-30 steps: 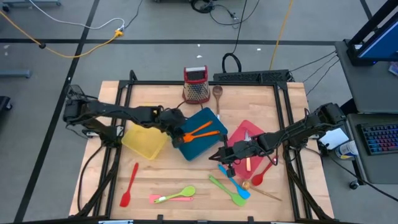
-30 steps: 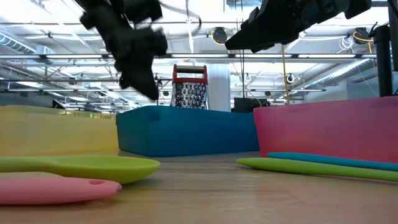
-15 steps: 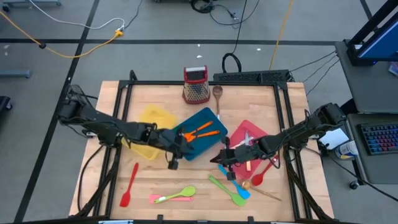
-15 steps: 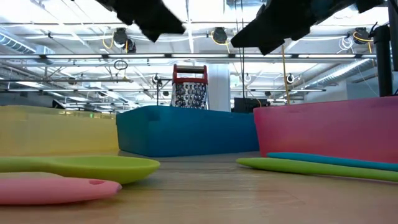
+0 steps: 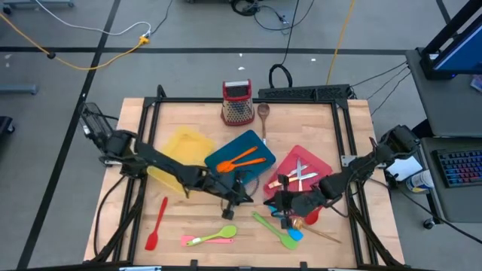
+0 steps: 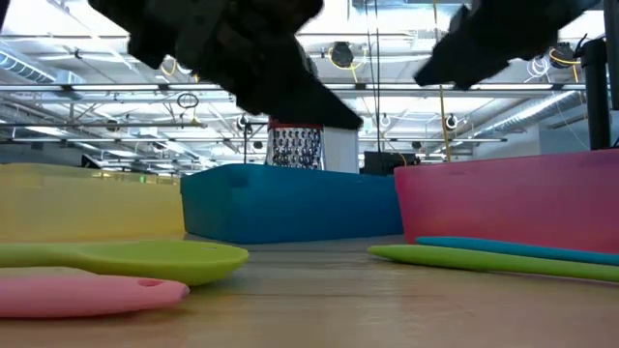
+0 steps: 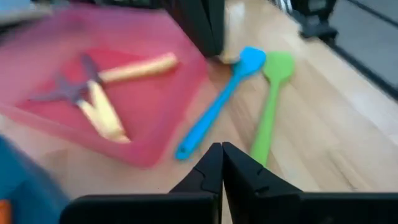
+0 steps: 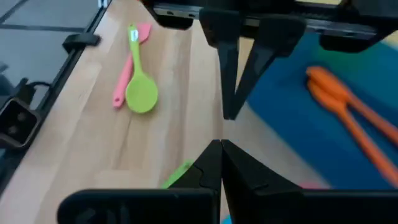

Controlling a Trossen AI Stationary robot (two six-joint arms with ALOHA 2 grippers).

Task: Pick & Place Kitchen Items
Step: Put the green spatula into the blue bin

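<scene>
Both grippers sit low over the middle of the table, fingers pressed together, nothing between them. Left gripper [image 5: 239, 197] is off the near corner of the teal tray [image 5: 226, 175]; its wrist view shows the closed tips aimed toward the blue spatula [image 7: 219, 102] and green spatula [image 7: 268, 106] lying side by side on bare wood, just beside the red tray [image 7: 155, 146]. Right gripper [image 5: 280, 205] hangs near that same pair, off the red tray's near-left corner.

Sorting looks partly done: orange utensils [image 5: 242, 159] lie in the teal tray, pale-handled cutlery [image 5: 296, 176] lies crossed in the red one, and I can't tell whether the yellow tray [image 5: 181, 147] holds anything. Loose on the table: red spatula [image 5: 157, 223] near left, green spoon [image 5: 221, 233] over a pink spatula [image 5: 207, 240] at the near edge, wooden spoon [image 5: 263, 117] at the far side by the grater [image 5: 237, 102].

My read: both arms are between picks. They crowd the same spot, so collision risk.
</scene>
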